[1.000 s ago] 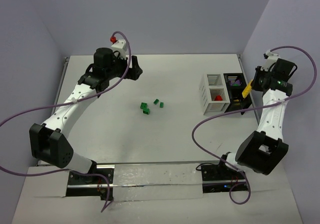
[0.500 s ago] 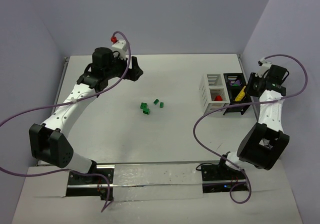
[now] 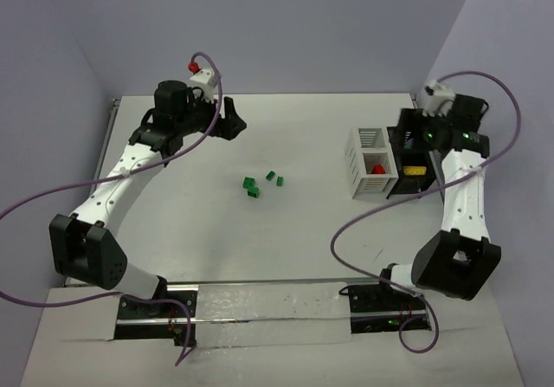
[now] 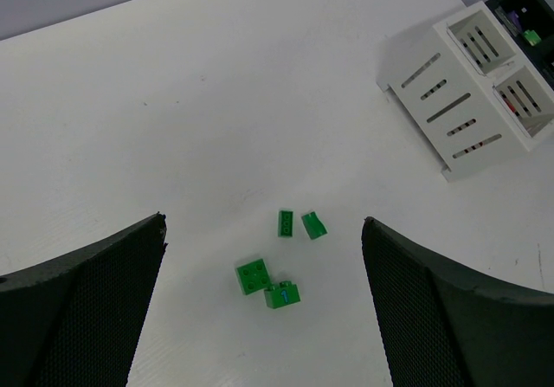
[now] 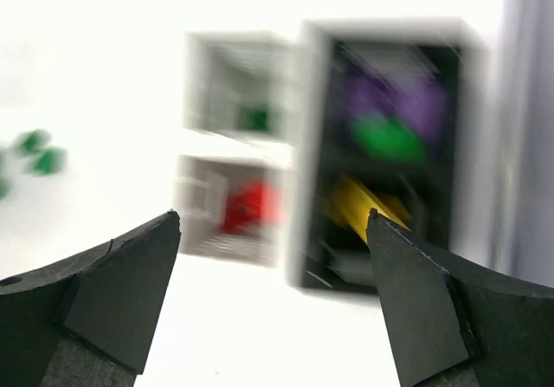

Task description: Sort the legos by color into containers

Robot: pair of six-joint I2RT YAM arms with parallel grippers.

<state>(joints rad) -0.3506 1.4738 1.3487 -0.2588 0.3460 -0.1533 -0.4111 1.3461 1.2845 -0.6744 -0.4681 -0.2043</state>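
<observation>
Near the middle of the worktop (image 3: 190,231) lie four loose green legos (image 4: 282,294); both containers stand by the right edge.
Two of the four touch, and the other two sit just beside them toward the right edge. One white slatted box (image 3: 368,160) holds a red brick (image 3: 378,169) and a green brick (image 5: 254,117). One black tray (image 3: 402,134) touches its right side, with a yellow piece (image 3: 414,170) and blurred purple and green inside. The left gripper (image 4: 264,221) hangs released toward the far-left corner. The right gripper (image 5: 273,218) is spread empty above the tray.
</observation>
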